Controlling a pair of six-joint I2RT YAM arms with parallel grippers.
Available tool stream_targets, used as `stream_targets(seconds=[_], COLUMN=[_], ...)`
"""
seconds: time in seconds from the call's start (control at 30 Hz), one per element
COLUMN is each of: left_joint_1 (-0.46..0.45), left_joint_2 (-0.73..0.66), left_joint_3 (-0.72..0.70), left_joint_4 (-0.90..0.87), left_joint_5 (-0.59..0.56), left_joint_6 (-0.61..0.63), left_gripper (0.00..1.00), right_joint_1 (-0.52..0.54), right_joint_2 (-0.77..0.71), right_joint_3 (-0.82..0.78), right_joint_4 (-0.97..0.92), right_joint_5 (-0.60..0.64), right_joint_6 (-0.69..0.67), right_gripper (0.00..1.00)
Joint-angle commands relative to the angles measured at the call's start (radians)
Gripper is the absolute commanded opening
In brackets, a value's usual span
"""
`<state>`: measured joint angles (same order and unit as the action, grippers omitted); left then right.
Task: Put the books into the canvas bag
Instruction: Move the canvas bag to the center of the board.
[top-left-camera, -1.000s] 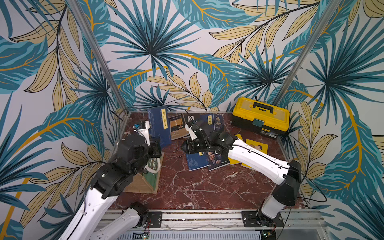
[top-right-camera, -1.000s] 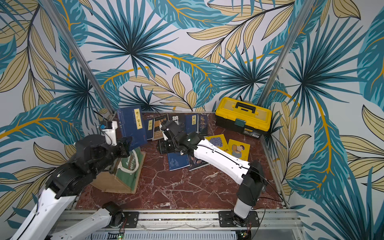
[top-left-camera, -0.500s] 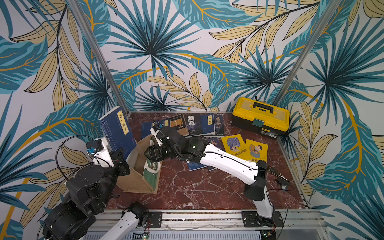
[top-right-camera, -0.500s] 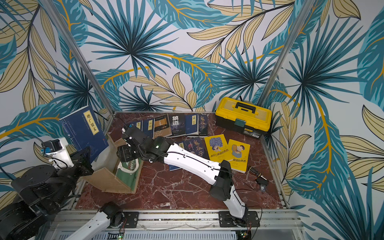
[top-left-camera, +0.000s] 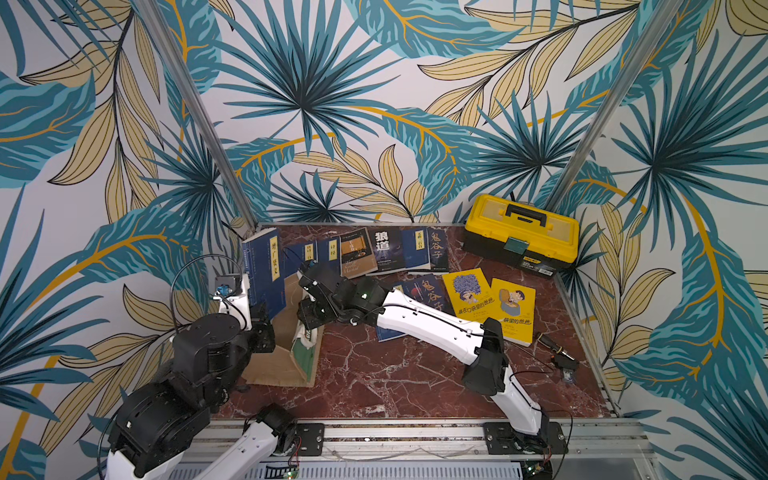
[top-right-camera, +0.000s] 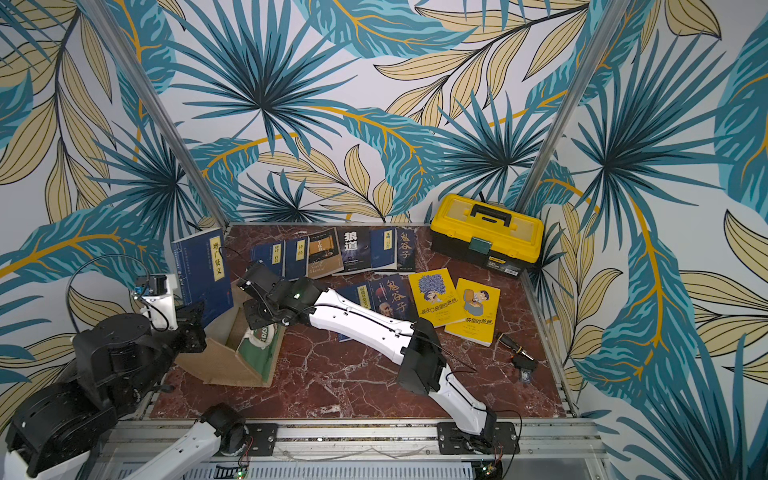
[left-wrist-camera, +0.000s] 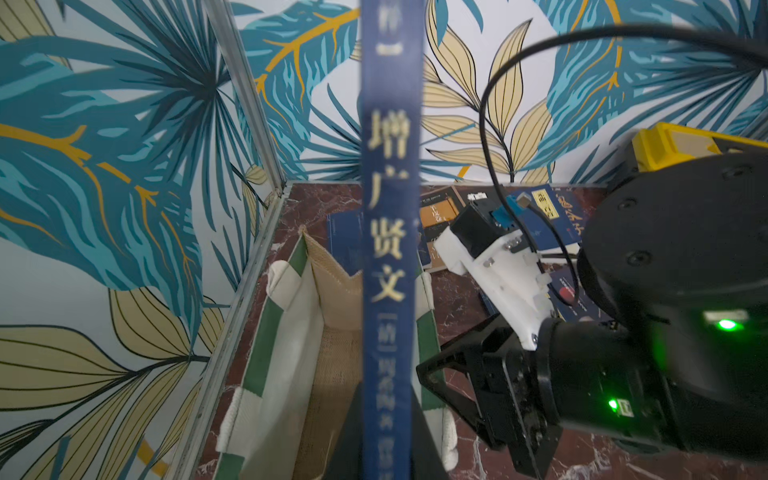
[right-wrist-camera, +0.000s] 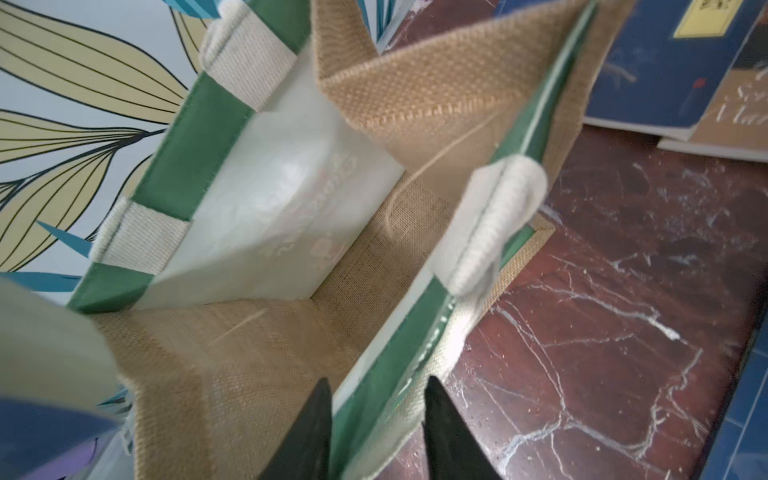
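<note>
The canvas bag (top-left-camera: 286, 361) (top-right-camera: 224, 361) stands open at the table's left, tan with green-and-white side panels; its inside shows nothing in it (right-wrist-camera: 257, 208). My left gripper (top-left-camera: 262, 321) (left-wrist-camera: 386, 395) is shut on the lower edge of a navy book (top-left-camera: 266, 266) (top-right-camera: 203, 270) (left-wrist-camera: 388, 208), held upright over the bag's mouth. My right gripper (top-left-camera: 309, 326) (right-wrist-camera: 376, 382) is closing on the bag's near side panel, with the green rim and white handle (right-wrist-camera: 494, 216) between its fingers. Several more books (top-left-camera: 386, 249) lie flat at the back, and two yellow ones (top-left-camera: 469, 295) at the right.
A yellow-and-black toolbox (top-left-camera: 521, 235) sits in the back right corner. A small dark tool (top-left-camera: 559, 359) lies by the right edge. The bag stands close to the left wall and its metal rail (left-wrist-camera: 245, 291). My right arm (top-left-camera: 428, 328) stretches over the middle books.
The right gripper went left from the middle books to the bag's rim and narrowed on it. The left arm brought the navy book from the far left to above the bag.
</note>
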<state>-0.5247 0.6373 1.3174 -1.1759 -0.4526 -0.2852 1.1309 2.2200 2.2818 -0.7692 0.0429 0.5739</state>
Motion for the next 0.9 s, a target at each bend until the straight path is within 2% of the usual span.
stream_targets(seconds=[0.0,0.13,0.2,0.33,0.53,0.73,0.87], left_joint_1=[0.002,0.002,0.003,0.027,0.129,0.131,0.134], left_joint_2=[0.061,0.110,0.127,0.175,0.259,0.334,0.361], left_joint_3=[-0.027,-0.036,-0.040,-0.043,-0.020,-0.012,-0.014], left_joint_4=[-0.034,-0.062,-0.070,-0.093,-0.156,-0.156,-0.156], left_joint_5=[0.112,0.163,0.164,0.185,0.276,0.419,0.455], left_joint_6=[-0.021,-0.047,-0.057,-0.074,-0.150,-0.155,-0.157], left_gripper=[0.00,0.00,0.00,0.00,0.00,0.00,0.00], right_joint_1=[-0.014,-0.036,-0.049,-0.063,-0.067,-0.084,-0.100], right_joint_2=[-0.108,-0.184,-0.208,-0.234,-0.268,-0.282,-0.284], right_joint_3=[-0.120,-0.220,-0.241,-0.271,-0.333,-0.403,-0.417], right_joint_4=[0.045,0.108,0.111,0.127,0.176,0.244,0.265], right_joint_5=[0.063,0.073,0.065,0.038,0.037,-0.029,-0.080], right_joint_6=[-0.012,-0.016,-0.017,-0.024,-0.017,0.025,0.051], right_gripper=[0.24,0.05,0.00,0.00,0.00,0.00,0.00])
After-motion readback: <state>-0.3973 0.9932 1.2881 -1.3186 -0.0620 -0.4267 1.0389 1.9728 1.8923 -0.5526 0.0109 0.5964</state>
